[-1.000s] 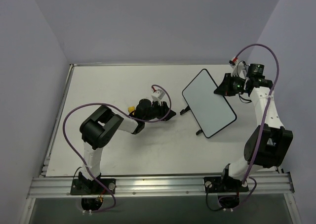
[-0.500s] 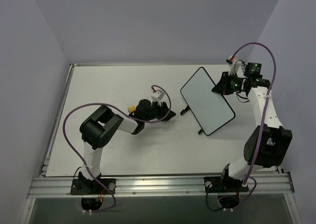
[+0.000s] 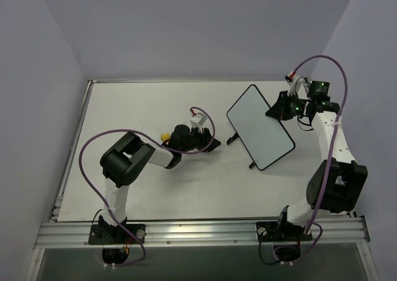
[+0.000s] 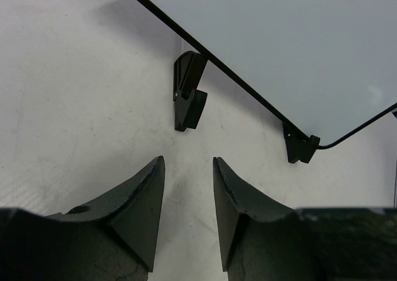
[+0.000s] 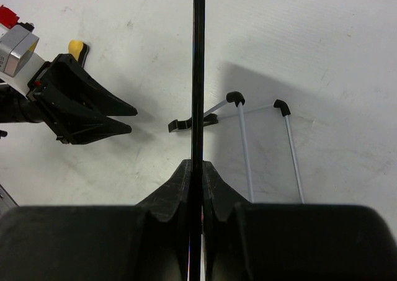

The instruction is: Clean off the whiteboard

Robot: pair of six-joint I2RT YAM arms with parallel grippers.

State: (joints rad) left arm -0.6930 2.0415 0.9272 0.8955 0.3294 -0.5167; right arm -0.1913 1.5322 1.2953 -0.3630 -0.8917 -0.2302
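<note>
Whiteboard (image 3: 260,127) held tilted near the table's (image 3: 124,107) right edge

The right gripper (image 5: 196,169) is clamped on the board's thin black frame. The left gripper (image 4: 188,163) sits just beside its lower edge, 2 fingers slightly parted, empty. The board looks light, stiff and slick-faced, so it is best held by the rim.

Look: whiteboard (image 3: 260,127), a small white rectangle with a thin black rounded-corner frame and two small black feet.
Surface: blank.
Pose: tilted, long sides running diagonally.
Place: above the table's (image 3: 155,188) right half.
Hold: right gripper (image 5: 197,169) pinched its edge.
</note>
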